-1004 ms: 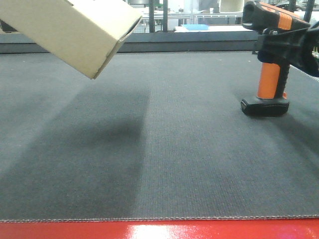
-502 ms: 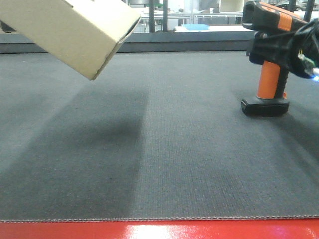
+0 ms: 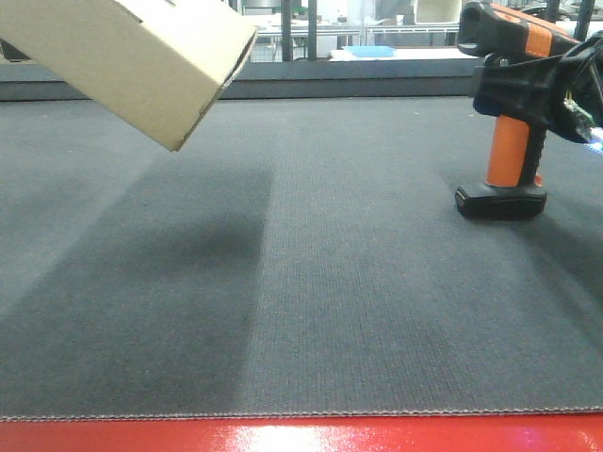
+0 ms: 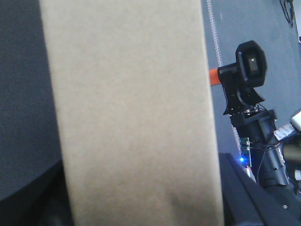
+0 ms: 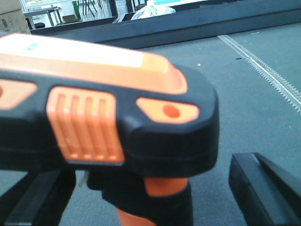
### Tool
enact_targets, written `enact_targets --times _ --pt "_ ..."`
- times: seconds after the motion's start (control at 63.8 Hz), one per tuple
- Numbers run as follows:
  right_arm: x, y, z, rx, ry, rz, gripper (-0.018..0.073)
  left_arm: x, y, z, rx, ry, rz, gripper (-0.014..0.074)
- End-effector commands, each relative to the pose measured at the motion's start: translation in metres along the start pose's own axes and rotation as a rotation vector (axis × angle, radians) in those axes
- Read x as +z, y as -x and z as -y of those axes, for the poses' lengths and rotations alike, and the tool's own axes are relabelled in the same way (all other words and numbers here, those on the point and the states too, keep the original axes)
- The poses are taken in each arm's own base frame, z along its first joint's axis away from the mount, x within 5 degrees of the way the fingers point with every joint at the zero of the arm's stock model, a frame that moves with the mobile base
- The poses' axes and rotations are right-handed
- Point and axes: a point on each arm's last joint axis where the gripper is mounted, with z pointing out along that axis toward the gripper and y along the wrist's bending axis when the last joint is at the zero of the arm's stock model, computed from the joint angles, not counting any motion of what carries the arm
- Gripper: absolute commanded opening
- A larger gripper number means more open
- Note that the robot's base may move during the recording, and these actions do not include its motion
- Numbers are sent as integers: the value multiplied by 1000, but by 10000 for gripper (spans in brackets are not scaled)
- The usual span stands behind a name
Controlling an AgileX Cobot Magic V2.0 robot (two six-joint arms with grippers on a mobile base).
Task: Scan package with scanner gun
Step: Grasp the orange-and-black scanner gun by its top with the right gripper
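Plain tan all over the package [image 3: 141, 56]. Black on the head and base of the scanner gun [image 3: 510, 151], orange on handle and top stripe, plus a ribbed orange side patch. Dark grey, finely woven across the surface [image 3: 358, 282]; glossy red strip [image 3: 301, 435] at the near edge.

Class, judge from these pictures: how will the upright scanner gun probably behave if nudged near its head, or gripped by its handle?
The scanner gun probably tips easily, because a bulky head sits high over a small flat base. Its hard moulded shell looks stiff. The smooth orange handle may slip somewhat in the fingers.
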Motion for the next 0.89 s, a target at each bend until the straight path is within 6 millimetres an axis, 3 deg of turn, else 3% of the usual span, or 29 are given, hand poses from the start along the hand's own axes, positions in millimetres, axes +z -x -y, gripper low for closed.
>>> enact_targets --times 0.0,0.251,0.721,0.878 --pt "3 6 -2 8 1 36 570 -2 0 7 13 -24 22 -111" --pt "13 14 -11 33 25 1 570 -2 1 7 13 -21 31 -111" --pt "13 13 -9 51 3 -11 568 -2 1 7 14 -19 30 -111" --pt "14 13 -7 57 -7 -11 442 -2 1 7 14 -19 30 -111"
